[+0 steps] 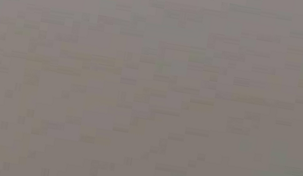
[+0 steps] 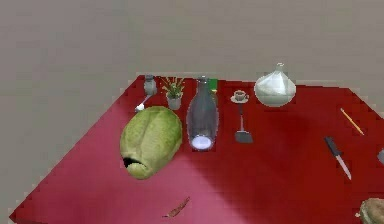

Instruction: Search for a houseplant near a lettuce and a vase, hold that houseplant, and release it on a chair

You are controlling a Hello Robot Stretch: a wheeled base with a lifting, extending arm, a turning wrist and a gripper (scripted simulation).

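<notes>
A small houseplant with thin stems stands in a pale pot near the far edge of a red table in the arm side view. Just right of the plant a tall clear glass vase stands upright. In front of the plant, toward the near left, lies a big green lettuce. A round whitish vessel with a narrow neck stands farther right at the table's far edge.
A plain grey wall faces the forward view. On the table are also a small shaker, a cup on a saucer, a dark spatula, a knife, a pencil and a small red thing.
</notes>
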